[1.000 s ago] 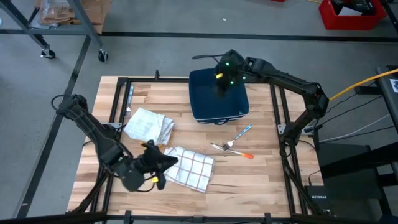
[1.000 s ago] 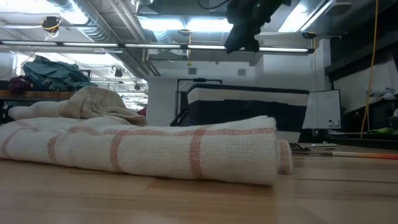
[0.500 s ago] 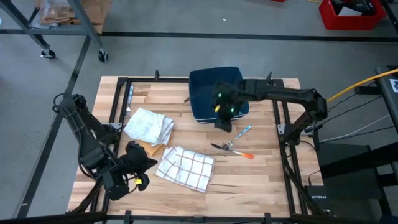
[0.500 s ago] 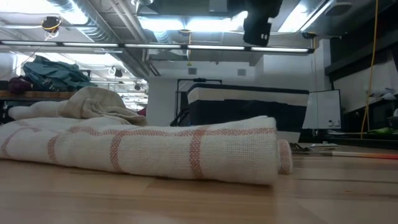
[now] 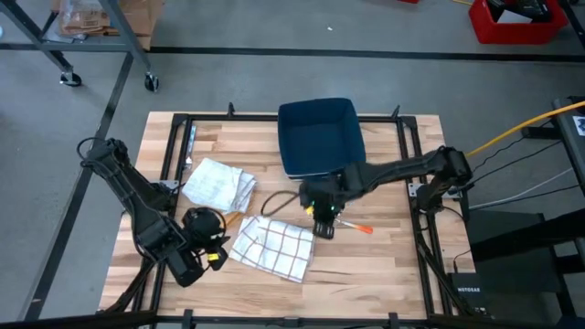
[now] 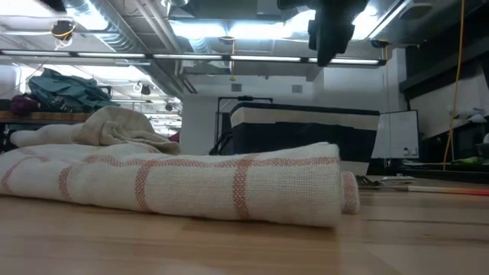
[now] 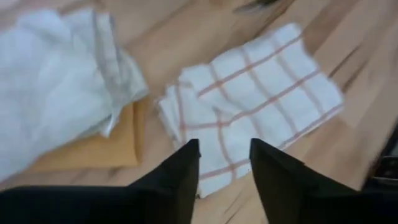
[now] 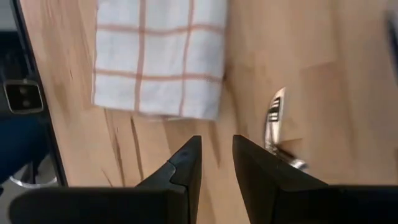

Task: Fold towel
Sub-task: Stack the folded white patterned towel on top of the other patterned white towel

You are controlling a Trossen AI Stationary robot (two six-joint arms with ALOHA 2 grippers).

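A white towel with red checks (image 5: 272,249) lies folded flat on the wooden table, near the front; the low view shows its rolled fold (image 6: 191,183) up close. My left gripper (image 5: 222,249) hovers just left of the towel, open, with its fingers (image 7: 186,168) aimed at the towel's left edge (image 7: 180,118) and nothing between them. My right gripper (image 5: 322,227) hangs above the table just right of the towel's far right corner (image 8: 186,99). It points down, its fingers stand a little apart, and it holds nothing.
A crumpled white cloth (image 5: 218,185) lies on a yellow cloth (image 5: 228,217) left of the towel. A blue tray (image 5: 318,137) sits at the back. A fork and a knife with an orange handle (image 5: 358,228) lie right of the towel.
My right gripper has swung from above the blue tray toward the near edge and down, to beside the towel's right corner. My left gripper has drawn back a little from the towel's left edge toward the table's left. The towel has stayed put.
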